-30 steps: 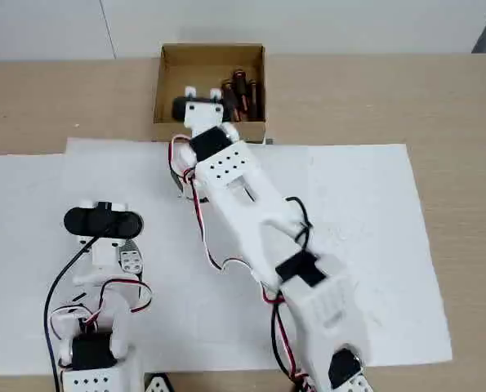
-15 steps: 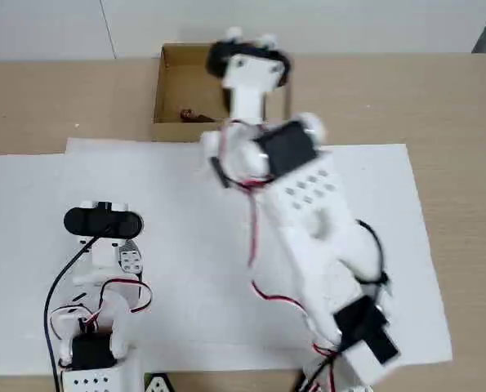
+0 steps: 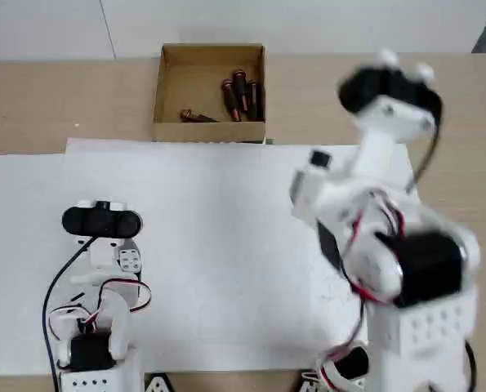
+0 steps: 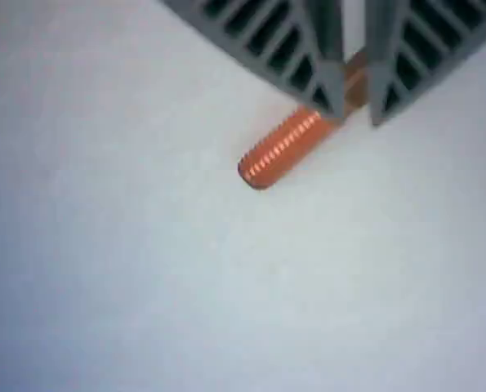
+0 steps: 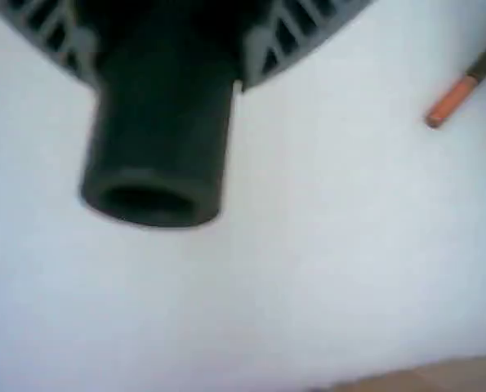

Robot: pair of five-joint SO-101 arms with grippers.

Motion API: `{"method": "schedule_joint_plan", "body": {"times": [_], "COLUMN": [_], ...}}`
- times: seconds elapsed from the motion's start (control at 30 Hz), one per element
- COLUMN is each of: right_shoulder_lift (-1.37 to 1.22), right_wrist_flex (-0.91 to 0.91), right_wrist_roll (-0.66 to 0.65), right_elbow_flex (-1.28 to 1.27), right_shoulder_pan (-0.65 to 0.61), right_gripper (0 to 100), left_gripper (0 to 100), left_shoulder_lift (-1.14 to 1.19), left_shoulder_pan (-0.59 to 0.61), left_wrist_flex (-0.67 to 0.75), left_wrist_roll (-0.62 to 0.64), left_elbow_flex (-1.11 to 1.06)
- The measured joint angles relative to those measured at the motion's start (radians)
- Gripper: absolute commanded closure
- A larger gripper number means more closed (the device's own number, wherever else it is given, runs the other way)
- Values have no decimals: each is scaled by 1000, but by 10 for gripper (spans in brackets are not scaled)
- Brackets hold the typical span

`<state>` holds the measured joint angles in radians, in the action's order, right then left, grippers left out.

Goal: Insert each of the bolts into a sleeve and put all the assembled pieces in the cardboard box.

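Observation:
My left gripper [image 4: 355, 102] is shut on a copper bolt [image 4: 279, 151], whose threaded end sticks out just above the white paper. In the high view this gripper [image 3: 102, 220] sits low at the paper's left side. My right gripper [image 5: 177, 49] is shut on a black sleeve [image 5: 157, 155], open end pointing away over the paper. In the high view the right arm [image 3: 385, 90] stands raised at the right. The cardboard box [image 3: 165, 90] sits at the back and holds several assembled pieces [image 3: 241, 94].
A large white paper sheet [image 3: 226, 245] covers the wooden table [image 3: 46, 98] between the arms. The tip of an orange bolt [image 5: 453, 100] shows farther off in the right wrist view. Red and black cables hang along both arms.
The right arm has swung away from the cardboard box, back and to the right, and now stands raised over the right side. The left arm has kept still.

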<state>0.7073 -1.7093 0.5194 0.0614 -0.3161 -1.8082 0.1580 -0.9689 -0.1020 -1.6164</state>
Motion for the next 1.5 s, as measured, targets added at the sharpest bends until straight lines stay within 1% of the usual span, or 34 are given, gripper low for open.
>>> {"method": "schedule_joint_plan", "body": {"times": [0.1, 0.23, 0.33, 0.4, 0.6, 0.8, 0.97, 1.13, 1.23, 1.37, 1.43, 1.5], "right_shoulder_lift": [143, 305, 417, 482, 680, 884, 1005, 1079, 1091, 1092, 1092, 1092], "right_wrist_flex": [0, 6, 40, 83, 203, 252, 252, 252, 252, 256, 259, 259], "right_wrist_roll": [0, 0, -2, -26, -89, -137, -138, -141, -150, -150, -150, -150], "right_elbow_flex": [-163, -367, -503, -597, -852, -1017, -1108, -1180, -1204, -1209, -1212, -1227], "right_shoulder_pan": [55, 118, 158, 175, 255, 270, 272, 270, 270, 270, 270, 270], "right_gripper": [996, 996, 996, 996, 996, 996, 996, 996, 996, 996, 996, 996], "left_gripper": [994, 994, 994, 994, 994, 994, 994, 994, 994, 994, 994, 994], "left_shoulder_lift": [0, 0, 0, 0, 0, 37, 213, 480, 647, 867, 962, 1054], "left_shoulder_pan": [0, 0, 0, 0, 0, 0, 0, 0, 0, 0, 0, 0], "left_wrist_flex": [-66, -209, -313, -361, -460, -466, -466, -474, -525, -618, -658, -684], "left_wrist_roll": [0, 0, 0, 0, 0, -21, -26, -26, -26, -26, -52, -114], "left_elbow_flex": [81, 192, 269, 315, 450, 535, 684, 908, 1030, 1138, 1175, 1200]}}
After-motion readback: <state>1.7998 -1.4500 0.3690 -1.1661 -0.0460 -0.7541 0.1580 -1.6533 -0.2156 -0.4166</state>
